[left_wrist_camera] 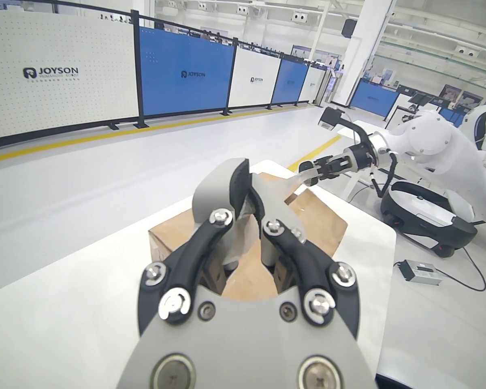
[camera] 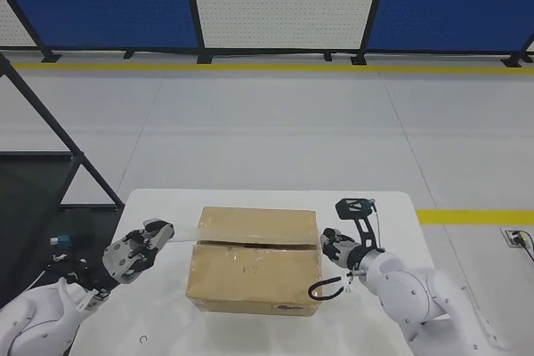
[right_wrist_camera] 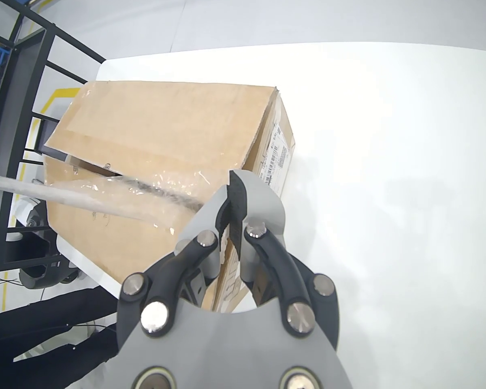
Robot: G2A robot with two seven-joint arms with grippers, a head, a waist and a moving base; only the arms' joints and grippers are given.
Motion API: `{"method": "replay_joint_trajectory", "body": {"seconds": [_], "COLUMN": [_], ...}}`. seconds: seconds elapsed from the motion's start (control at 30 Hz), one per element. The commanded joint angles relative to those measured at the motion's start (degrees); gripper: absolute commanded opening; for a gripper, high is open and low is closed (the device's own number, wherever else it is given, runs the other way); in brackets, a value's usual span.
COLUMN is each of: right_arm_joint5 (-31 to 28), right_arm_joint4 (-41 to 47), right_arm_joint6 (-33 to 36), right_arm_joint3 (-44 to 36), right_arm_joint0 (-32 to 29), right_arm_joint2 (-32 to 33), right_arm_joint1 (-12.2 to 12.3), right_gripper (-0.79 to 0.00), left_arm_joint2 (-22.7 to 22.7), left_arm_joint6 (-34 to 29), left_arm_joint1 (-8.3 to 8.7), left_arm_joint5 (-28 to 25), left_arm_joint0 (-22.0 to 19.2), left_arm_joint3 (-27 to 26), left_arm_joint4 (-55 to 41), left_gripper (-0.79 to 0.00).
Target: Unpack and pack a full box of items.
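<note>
A brown cardboard box [camera: 254, 271] [right_wrist_camera: 166, 123] [left_wrist_camera: 316, 220] lies in the middle of the white table [camera: 160, 311], its top seam partly split open. A strip of clear packing tape [camera: 187, 233] [right_wrist_camera: 85, 200] [left_wrist_camera: 285, 184] is peeled off the seam and stretches taut above the box. My left gripper [camera: 160, 233] [left_wrist_camera: 247, 200] is off the box's left end, shut on one end of the strip. My right gripper [camera: 327, 242] [right_wrist_camera: 233, 200] [left_wrist_camera: 310, 174] is at the box's right edge, shut on the other end.
A black metal rack [camera: 36, 178] stands just left of the table. On the floor beyond the table's right side are a black-and-white wheeled base [left_wrist_camera: 421, 212] and a power brick [left_wrist_camera: 419, 273]. Bare table lies in front of the box.
</note>
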Motion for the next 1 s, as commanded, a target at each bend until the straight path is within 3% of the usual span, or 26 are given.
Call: {"method": "replay_joint_trajectory", "body": {"seconds": [0.0, 0.57, 0.67, 0.8, 0.83, 0.87, 0.97], "right_arm_joint5": [0.1, 1.5, 1.5, 1.6, 1.6, 1.6, 1.5], "right_arm_joint4": [-0.6, -2.1, -2.1, -2.3, -2.2, -2.2, -2.3], "right_arm_joint6": [0.7, 3.2, 3.3, 3.5, 3.5, 3.6, 3.6], "right_arm_joint3": [-0.3, 2.4, 2.5, 2.7, 2.8, 2.8, 3.0], "right_arm_joint0": [-0.2, 1.7, 1.7, 1.8, 1.8, 1.8, 1.8], "right_arm_joint2": [0.2, -1.3, -1.4, -1.5, -1.5, -1.5, -1.5], "right_arm_joint1": [0.0, -0.8, -0.9, -1.1, -1.1, -1.1, -1.2], "right_gripper": [-0.785, -0.785, -0.785, -0.785, -0.785, -0.785, -0.785], "left_arm_joint2": [-0.1, -1.6, -1.8, -2.0, -2.1, -2.2, -2.5], "left_arm_joint6": [-0.2, -0.9, -1.3, -1.6, -1.7, -1.8, -2.0], "left_arm_joint1": [-0.13, -1.17, -1.33, -1.56, -1.63, -1.68, -1.84], "left_arm_joint5": [0.0, 0.0, -0.2, -0.2, -0.1, 0.0, 0.1], "left_arm_joint0": [0.0, 1.2, 1.3, 1.3, 1.3, 1.4, 1.4], "left_arm_joint3": [0.0, -0.1, -0.1, -0.1, -0.1, -0.1, 0.1], "left_arm_joint4": [0.1, 0.2, 0.1, -0.1, -0.2, -0.1, -0.3], "left_gripper": [-0.785, -0.779, -0.566, -0.437, -0.363, -0.197, -0.080]}}
